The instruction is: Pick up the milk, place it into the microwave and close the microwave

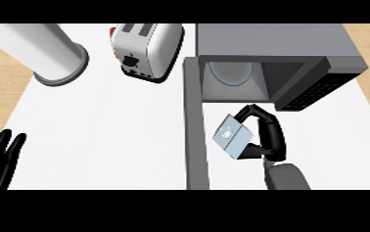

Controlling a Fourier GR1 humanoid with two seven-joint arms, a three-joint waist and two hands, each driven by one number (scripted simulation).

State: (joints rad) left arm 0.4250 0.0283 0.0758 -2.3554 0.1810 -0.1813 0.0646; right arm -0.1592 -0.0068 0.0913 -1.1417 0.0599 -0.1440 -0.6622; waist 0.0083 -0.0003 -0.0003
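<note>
You are in the carry step: your right hand (269,134) has its fingers and thumb curled round the milk (233,137), a small pale-blue carton tilted in the grip, at about 4 o'clock from the middle of the view. It sits just in front of the open microwave (289,40), and from this steep angle you cannot tell whether the carton is clear of the bench (108,128) or touching it. The microwave's mouth lies at 12 o'clock from the milk, with the glass plate (233,72) showing on its floor. The door (194,128) stands swung out as a long grey bar just beside the carton at its 9 o'clock. By my reading, picking up is done, and placing and closing remain. The next move calls for carrying the milk straight toward 12 o'clock, over the sill and onto the glass plate. Keep it off the door edge on one side and the cavity's right wall on the other. Then let go, draw the hand back out, and swing the door shut. Your left hand (9,153) rests open, fingers up, at the view's 8 o'clock edge, well apart from all this. The toaster (148,47) at 11 o'clock and the white cylinder (43,47) beyond it are out of the path.
</note>
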